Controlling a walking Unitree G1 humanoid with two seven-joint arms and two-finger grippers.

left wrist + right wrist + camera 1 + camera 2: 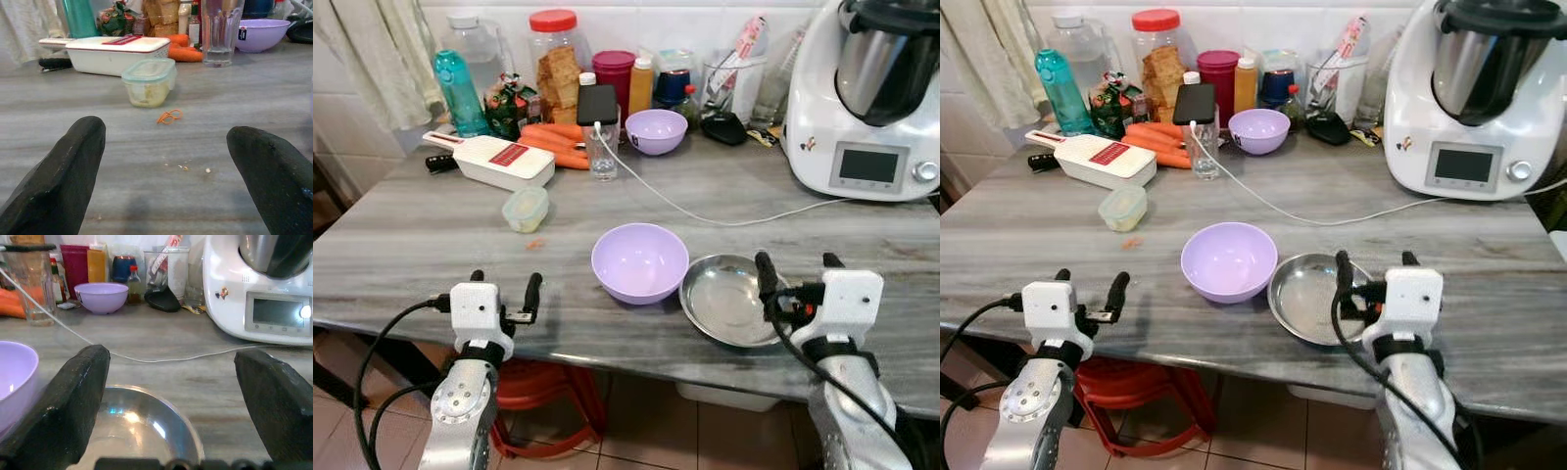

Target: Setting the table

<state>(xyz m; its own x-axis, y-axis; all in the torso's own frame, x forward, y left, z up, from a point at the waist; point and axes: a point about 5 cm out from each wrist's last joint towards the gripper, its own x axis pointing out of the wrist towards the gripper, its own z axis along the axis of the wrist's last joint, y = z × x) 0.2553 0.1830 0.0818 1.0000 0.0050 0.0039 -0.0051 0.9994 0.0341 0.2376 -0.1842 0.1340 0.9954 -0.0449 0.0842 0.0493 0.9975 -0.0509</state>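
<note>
Both grippers poised wide open at the counter's edge: right gripper (794, 275) over the steel plate (729, 299), three o'clock of the lilac bowl (640, 261); left gripper (505, 290) empty.

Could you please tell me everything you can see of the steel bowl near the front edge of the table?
The steel bowl is a shallow, round dish of shiny, mirror-like metal with a thin rim. It is empty and sits upright on the grey marbled table, close to the front edge. Its rim meets or nearly meets the large lilac bowl on the robot's left side. The right claw is open and hovers over the dish's right part, one finger above its inside, not gripping it.
</note>
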